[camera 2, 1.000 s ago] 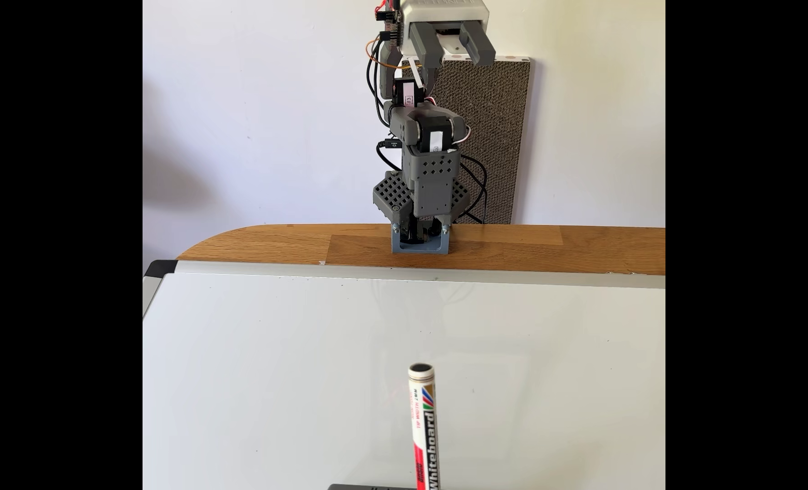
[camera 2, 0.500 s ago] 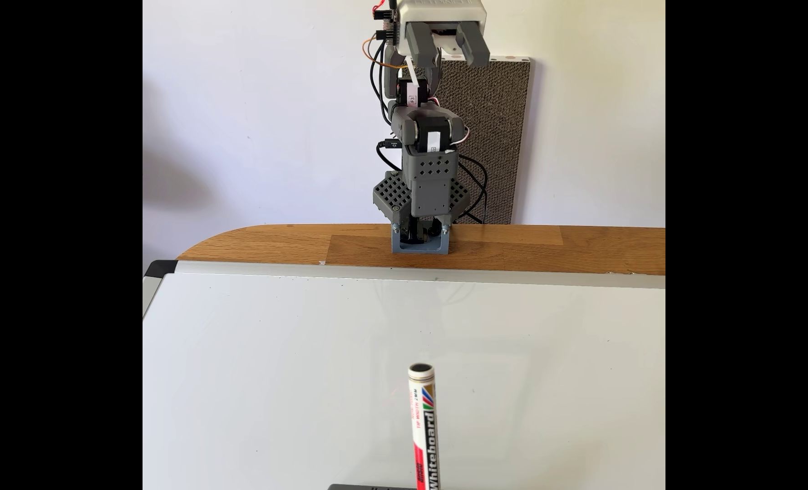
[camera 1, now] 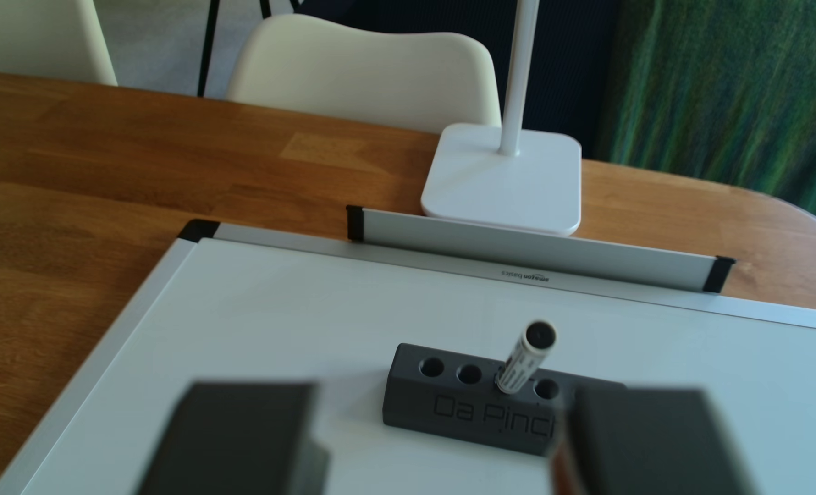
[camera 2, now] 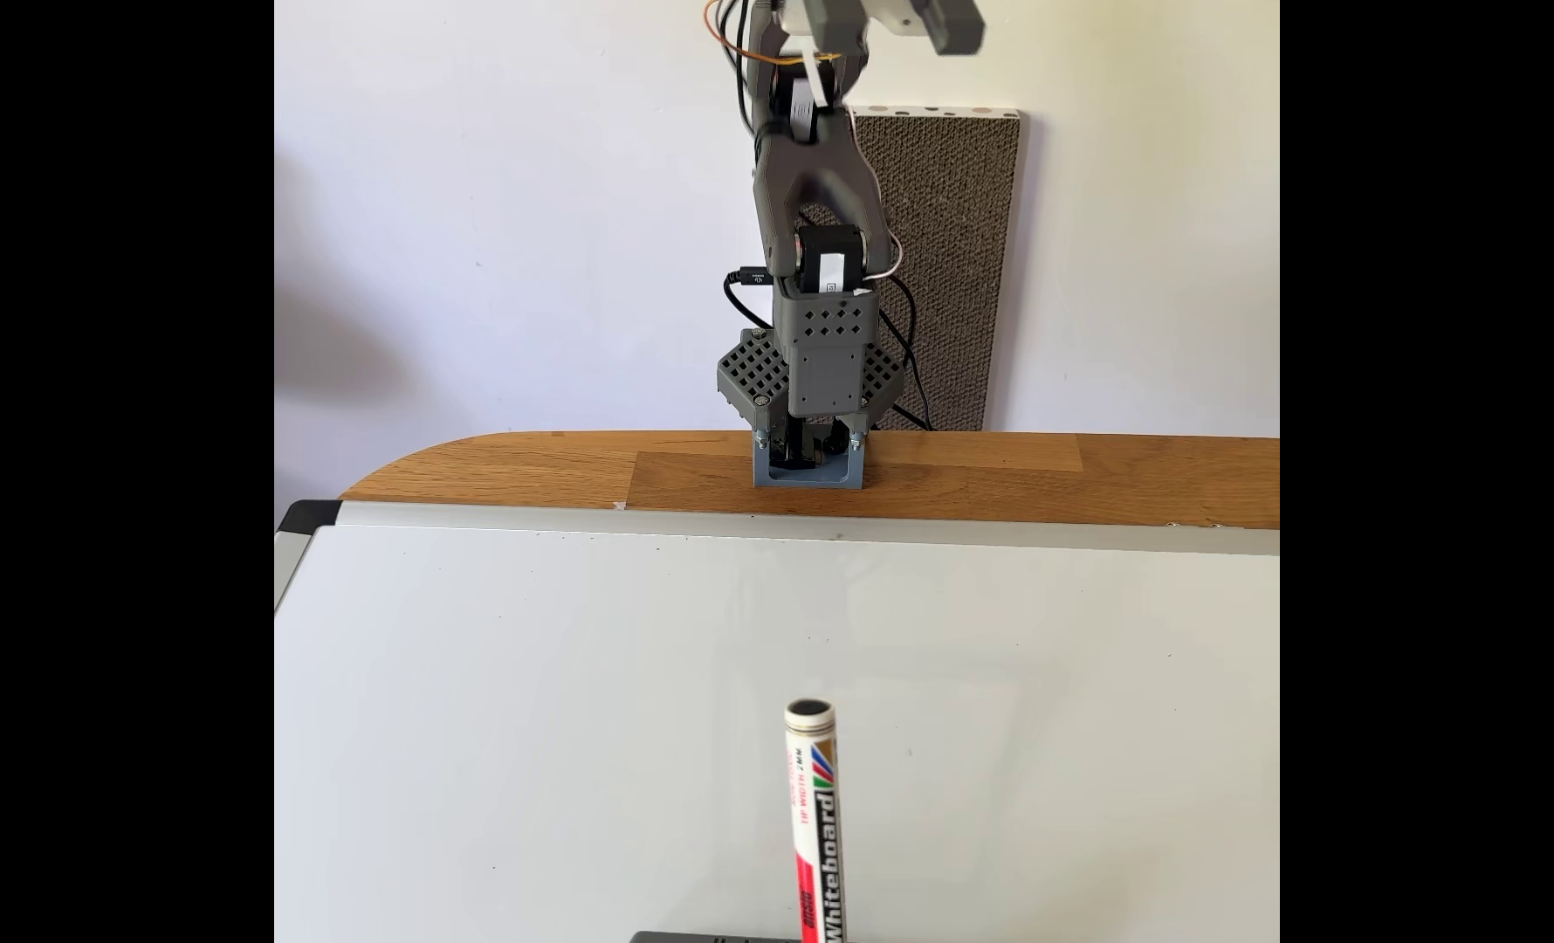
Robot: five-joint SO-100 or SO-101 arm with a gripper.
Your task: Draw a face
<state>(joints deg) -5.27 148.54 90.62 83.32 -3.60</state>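
Since the earlier fixed-view frames, the arm (camera 2: 814, 209) has unfolded upward from its base, lifting the gripper (camera 2: 882, 14) to the top edge of that view; the marker has not shifted.

Largest in the scene is the wooden table (camera 2: 519, 471), carrying the whiteboard (camera 2: 528, 725), whose surface is bare of any drawing. On the board's near side in the fixed view sits the dark grey pen holder (camera 1: 444, 414), lettered "Da Pinch" and drilled with a row of holes. The whiteboard marker (camera 1: 523, 359) stands in the middle hole, blunt end up and leaning slightly.

In the other view, the two dark fingers (camera 1: 234, 438) are spread wide and hold nothing, with the holder and marker seen between and beyond them, well apart.

The step in hand looks like the approach to fetch the marker. Next the arm probably must reach out and descend so the spread fingers straddle the barrel above the holder, then close and lift straight out.
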